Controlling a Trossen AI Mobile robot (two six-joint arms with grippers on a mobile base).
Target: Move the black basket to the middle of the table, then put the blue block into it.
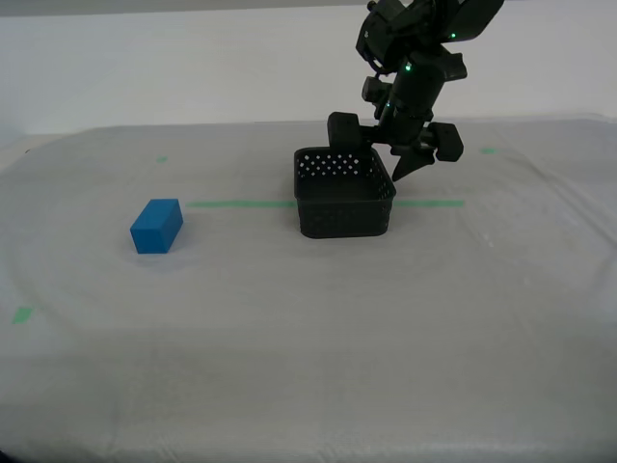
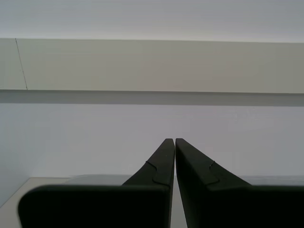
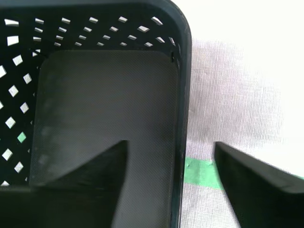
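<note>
The black basket point(image 1: 342, 207) stands on the table point(image 1: 308, 347) near the middle, on the green tape line. The blue block point(image 1: 157, 226) lies on the cloth well off towards the exterior view's left of the basket. My first gripper point(image 1: 393, 166) hangs over the basket's far corner on the exterior view's right. In the first wrist view it point(image 3: 171, 164) is open, one finger inside the basket point(image 3: 104, 95) and one outside, with the wall between them, not clamped. My second gripper point(image 2: 171, 141) is shut and empty, facing a pale wall.
The green tape line point(image 1: 241, 204) runs across the table behind the block and shows beside the basket in the first wrist view point(image 3: 202, 172). Small green marks lie at the front left point(image 1: 21, 314) and far right point(image 1: 489, 150). A white wall stands behind the table.
</note>
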